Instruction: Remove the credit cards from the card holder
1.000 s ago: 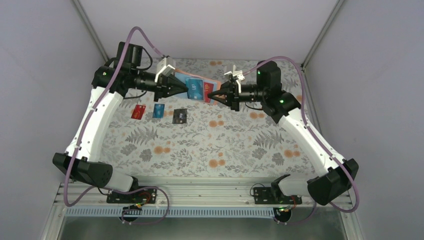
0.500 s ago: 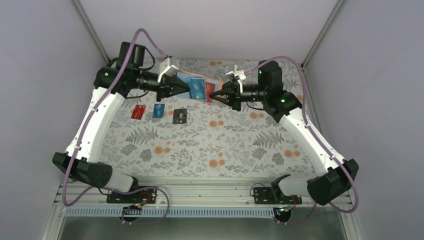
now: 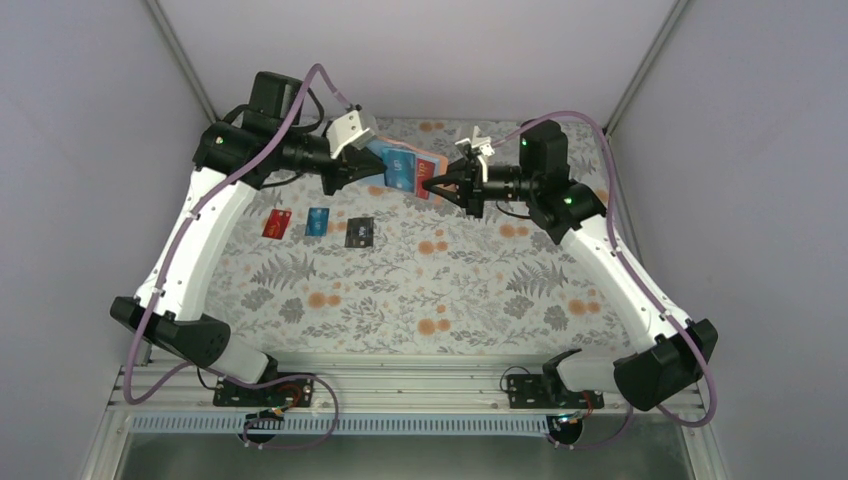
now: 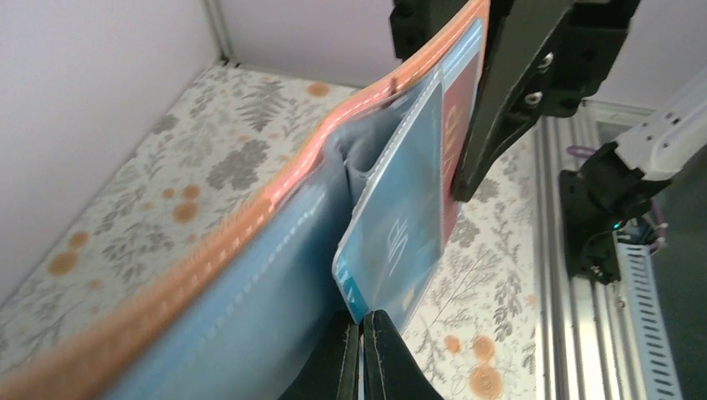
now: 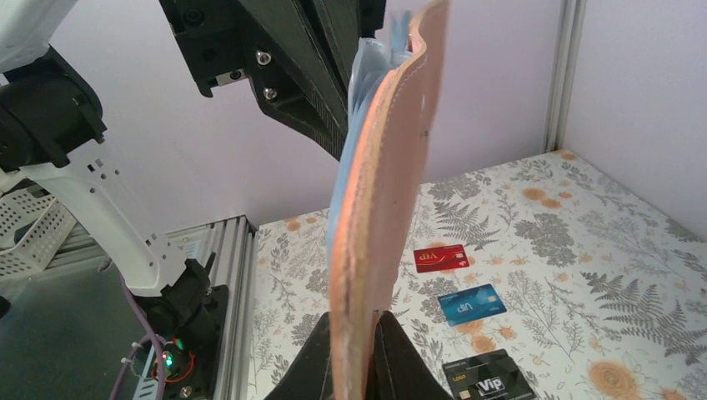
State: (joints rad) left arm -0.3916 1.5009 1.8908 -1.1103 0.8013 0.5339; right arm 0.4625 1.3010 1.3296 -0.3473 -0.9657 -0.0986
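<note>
Left pincer [image 4: 360,354] pinches blue plastic card [image 4: 396,237]; right pincer [image 5: 354,358] clamps tan-brown bifold card holder [image 5: 375,192] (aloft near bench [image 3: 420,290] far edge). Draw card straight out, holder braced

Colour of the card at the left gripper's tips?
Blue, with pale markings. The card at the left gripper shows best in the left wrist view.

**Card holder pinched aloft, three cards on the table**

The right gripper [image 5: 359,357] clamps the right end of the card holder [image 5: 379,200], which shows edge-on in the right wrist view, tan outside facing right, light blue lining to the left. The left gripper [image 5: 340,77] pinches a blue card at the holder's left end. On the floral table [image 5: 584,250] behind lie a red card [image 5: 440,257], a blue card [image 5: 472,304] and a black card [image 5: 488,380], apart in a row.
</note>
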